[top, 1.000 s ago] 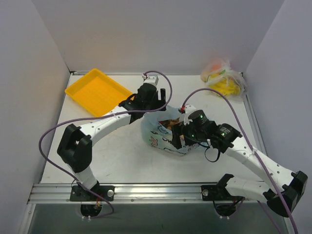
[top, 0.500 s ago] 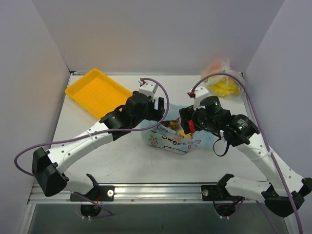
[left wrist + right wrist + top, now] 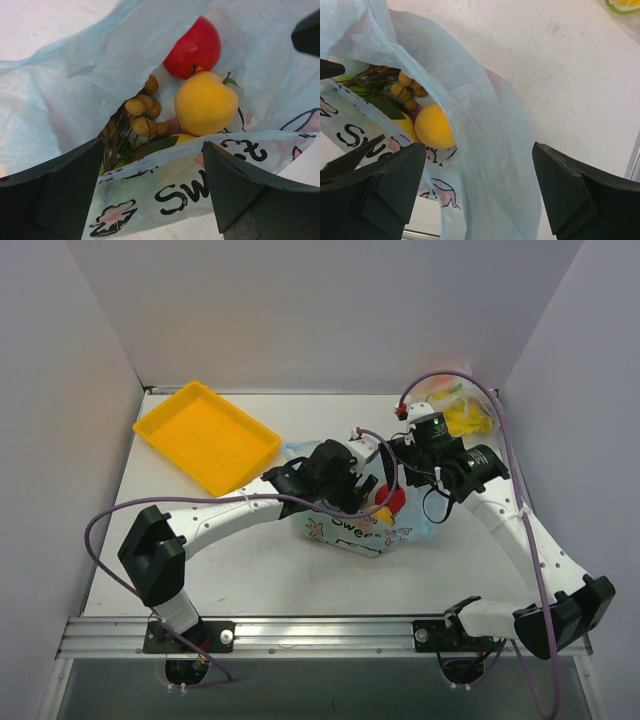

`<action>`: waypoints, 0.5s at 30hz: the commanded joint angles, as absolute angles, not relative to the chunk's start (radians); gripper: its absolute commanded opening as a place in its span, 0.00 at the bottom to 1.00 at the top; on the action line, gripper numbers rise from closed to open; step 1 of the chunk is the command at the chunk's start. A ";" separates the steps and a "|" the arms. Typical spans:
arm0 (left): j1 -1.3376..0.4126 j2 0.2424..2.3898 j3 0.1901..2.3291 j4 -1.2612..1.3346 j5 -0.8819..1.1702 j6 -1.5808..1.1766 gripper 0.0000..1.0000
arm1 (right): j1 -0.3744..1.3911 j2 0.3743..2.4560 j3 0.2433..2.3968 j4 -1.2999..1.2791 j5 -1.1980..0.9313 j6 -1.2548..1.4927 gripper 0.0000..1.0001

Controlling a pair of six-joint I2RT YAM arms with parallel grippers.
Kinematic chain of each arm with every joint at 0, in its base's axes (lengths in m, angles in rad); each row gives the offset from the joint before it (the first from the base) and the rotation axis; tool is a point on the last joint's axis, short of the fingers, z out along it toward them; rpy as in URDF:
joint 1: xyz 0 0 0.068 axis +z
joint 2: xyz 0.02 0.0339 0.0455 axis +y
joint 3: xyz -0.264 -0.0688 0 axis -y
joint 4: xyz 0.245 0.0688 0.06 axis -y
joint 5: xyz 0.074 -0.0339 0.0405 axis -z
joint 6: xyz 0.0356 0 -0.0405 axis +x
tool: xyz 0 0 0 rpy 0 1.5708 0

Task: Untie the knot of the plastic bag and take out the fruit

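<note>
I am holding my left hand open, now over the plastic bag; my right hand, also open, has pulled back. "Sweet" is showing below my left hand.

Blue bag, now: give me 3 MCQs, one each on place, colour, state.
1. The tray lies: A) at the table's far left B) at its far right C) under the bag
2. The fruit beside the red apple is: A) purple B) yellow C) white
3. The bag's mouth is: A) knotted shut B) taped C) open

Answers: 1 A, the top view shows it far left; 2 B, the left wrist view shows yellow; 3 C, both wrist views look straight in at its contents.
</note>
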State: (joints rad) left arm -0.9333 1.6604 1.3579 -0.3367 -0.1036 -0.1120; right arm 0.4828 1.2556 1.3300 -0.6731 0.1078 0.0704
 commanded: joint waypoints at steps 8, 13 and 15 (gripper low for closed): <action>-0.957 1.717 1.313 -0.368 -0.026 -0.132 0.86 | 0.368 1.301 1.244 -0.575 0.101 0.176 0.48; -0.988 1.643 1.116 -0.376 -0.015 -0.231 0.69 | 0.328 1.313 1.226 -0.520 0.109 0.241 0.13; -0.999 1.590 1.059 -0.373 -0.026 -0.261 0.65 | 0.305 1.322 1.221 -0.505 0.115 0.268 0.08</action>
